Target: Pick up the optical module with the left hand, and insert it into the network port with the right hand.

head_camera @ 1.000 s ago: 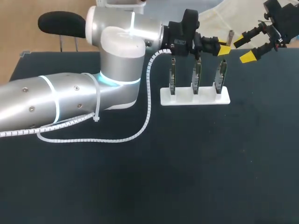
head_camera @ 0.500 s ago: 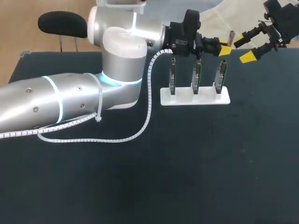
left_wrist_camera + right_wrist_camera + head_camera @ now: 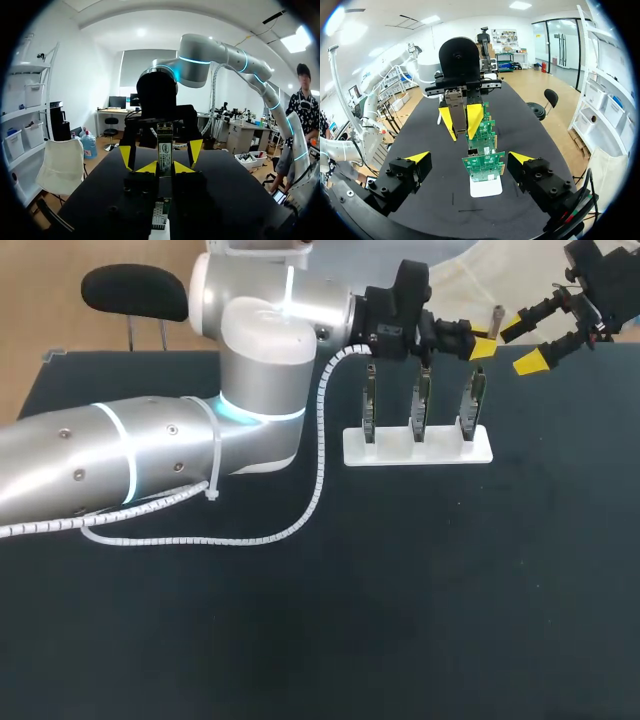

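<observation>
My left gripper (image 3: 478,346) hovers above the far right end of the card stand, shut on the optical module (image 3: 164,150), a slim metal bar with a label that stands up between its yellow tips. In the right wrist view the module (image 3: 456,109) hangs in the left gripper (image 3: 460,120), straight ahead and above the cards. My right gripper (image 3: 527,343) is at the back right, open and empty, facing the left one a short way off. Three green network cards (image 3: 420,400) stand upright in a white stand (image 3: 418,446); no card lies between my right gripper's (image 3: 469,158) open fingers.
The dark table (image 3: 400,600) stretches bare in front of the stand. My left arm's silver links (image 3: 150,445) and white coiled cable (image 3: 250,535) cover the left half of the table. A black chair back (image 3: 130,290) shows past the far edge.
The left arm has edged slightly to the right with the module, toward the right gripper. The right arm has kept still.
</observation>
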